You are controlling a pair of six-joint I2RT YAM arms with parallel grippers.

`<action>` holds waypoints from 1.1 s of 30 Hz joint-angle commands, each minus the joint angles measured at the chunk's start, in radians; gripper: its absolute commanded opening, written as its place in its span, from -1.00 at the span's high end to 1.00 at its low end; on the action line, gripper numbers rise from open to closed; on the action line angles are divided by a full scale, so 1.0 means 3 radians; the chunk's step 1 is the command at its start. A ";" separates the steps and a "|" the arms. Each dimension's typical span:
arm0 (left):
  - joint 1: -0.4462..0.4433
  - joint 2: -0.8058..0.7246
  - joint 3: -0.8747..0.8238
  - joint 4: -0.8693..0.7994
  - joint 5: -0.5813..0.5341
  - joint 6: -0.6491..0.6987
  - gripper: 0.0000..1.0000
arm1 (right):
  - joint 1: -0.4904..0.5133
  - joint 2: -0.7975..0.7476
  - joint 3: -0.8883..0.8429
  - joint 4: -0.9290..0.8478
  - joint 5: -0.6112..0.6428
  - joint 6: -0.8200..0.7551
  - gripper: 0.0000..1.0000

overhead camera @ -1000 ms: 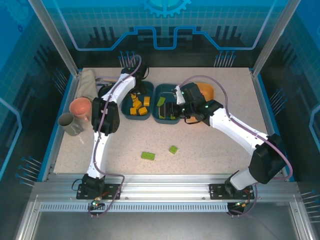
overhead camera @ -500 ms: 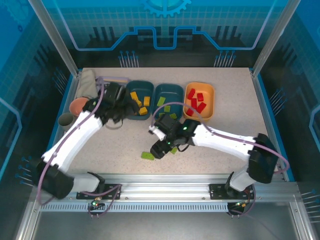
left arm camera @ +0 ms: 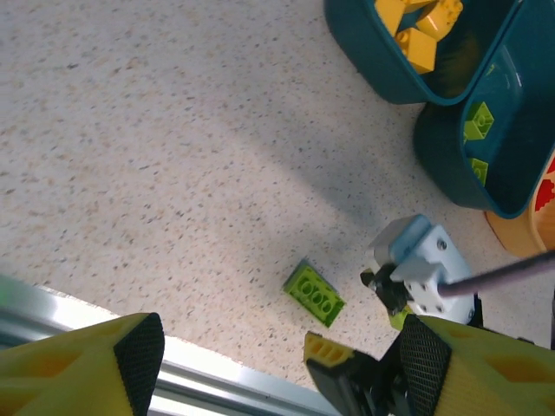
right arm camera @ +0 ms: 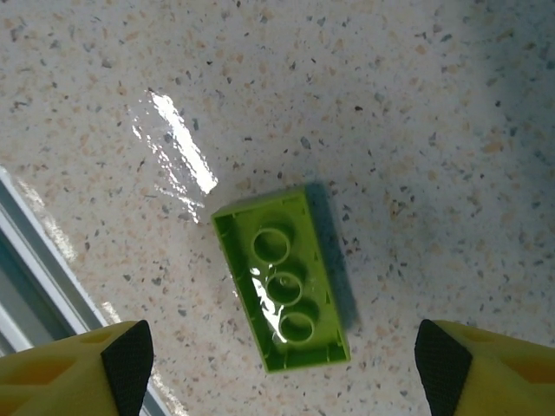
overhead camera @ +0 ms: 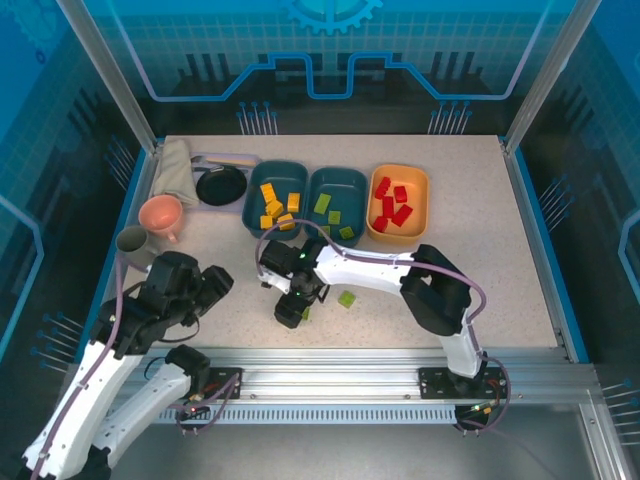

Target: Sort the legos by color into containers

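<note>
Peeking beneath right arm point(overhead camera: 360, 270) lies 1 green lego point(right arm camera: 282, 290).

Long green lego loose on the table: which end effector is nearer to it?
Right. The right end effector hangs directly over the long green lego, open and straddling it; the left end effector is well off to its left.

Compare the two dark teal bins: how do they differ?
The left teal bin holds yellow-orange bricks; the middle teal bin holds light green bricks. The left teal bin sits beside the black pan; the middle teal bin sits beside the orange bin. Both share shape, size and colour.
</note>
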 commanded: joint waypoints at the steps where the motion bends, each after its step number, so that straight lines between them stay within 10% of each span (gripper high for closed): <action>1: -0.0005 -0.0087 -0.0053 -0.0260 -0.0066 -0.0181 -0.52 | 0.0105 0.0182 0.0184 -0.0311 0.0134 -0.0092 -0.62; 33: -0.0003 -0.0068 -0.0227 0.0304 0.0406 0.0012 -0.48 | 0.0000 0.0274 0.0442 -0.0485 0.0547 0.0213 0.34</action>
